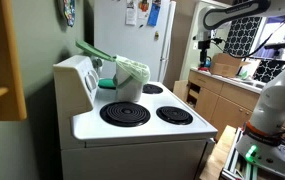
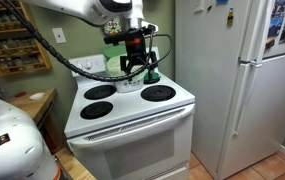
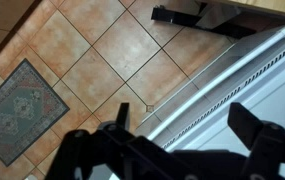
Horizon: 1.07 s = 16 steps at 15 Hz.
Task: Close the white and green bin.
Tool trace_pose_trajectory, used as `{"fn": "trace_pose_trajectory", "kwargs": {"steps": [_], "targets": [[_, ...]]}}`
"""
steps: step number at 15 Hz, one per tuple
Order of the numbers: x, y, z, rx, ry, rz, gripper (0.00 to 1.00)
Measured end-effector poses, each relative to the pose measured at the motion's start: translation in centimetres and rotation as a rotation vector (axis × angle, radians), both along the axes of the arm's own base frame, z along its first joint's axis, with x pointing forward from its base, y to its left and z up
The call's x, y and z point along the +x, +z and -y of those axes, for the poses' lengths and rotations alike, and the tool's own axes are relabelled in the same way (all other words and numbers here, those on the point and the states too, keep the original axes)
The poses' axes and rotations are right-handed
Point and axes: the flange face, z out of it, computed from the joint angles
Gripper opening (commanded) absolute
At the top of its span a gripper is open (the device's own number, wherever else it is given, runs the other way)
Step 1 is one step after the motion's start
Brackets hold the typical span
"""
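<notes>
Tiled floor point(image 3: 102, 60) lies open off the front edge of the white stove point(image 1: 147, 132); a fridge point(image 2: 242, 90) stands at its 3 o'clock. At the cooktop's 12 o'clock sits the white and green bin point(image 1: 130, 80), lid point(image 1: 94, 50) raised. High before the stove hangs the gripper point(image 1: 207, 45), fingers point(image 3: 252, 125) apart.

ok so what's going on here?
The arm's pincer is open and empty, off the stove: the wrist view shows floor tiles and the stove's edge below it. The white and green bin sits at the back of the stovetop, its green lid tilted up. Nothing is touching the bin, so closing is not yet done.
</notes>
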Motion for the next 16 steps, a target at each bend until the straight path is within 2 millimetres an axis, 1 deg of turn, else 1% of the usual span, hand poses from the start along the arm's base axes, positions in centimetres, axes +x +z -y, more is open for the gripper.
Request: {"fn": "trace_pose_trajectory", "kwargs": {"steps": [5, 6, 7, 8, 10, 14, 16], "targets": [[0.0, 0.0, 0.0, 0.0, 0.0, 0.0, 1.0], [0.1, 0.1, -0.3, -0.001, 0.007, 0.001, 1.0], [0.4, 0.3, -1.1, -0.009, 0.026, 0.004, 1.0], [0.9, 0.7, -2.4, -0.024, 0.059, 0.009, 1.0], [2.0, 1.9, -6.9, -0.068, 0.157, 0.028, 1.0], [3.2, 5.3, -19.2, -0.171, 0.383, 0.126, 1.0], [3.6, 6.0, -25.0, -0.214, 0.499, 0.179, 1.0]]}}
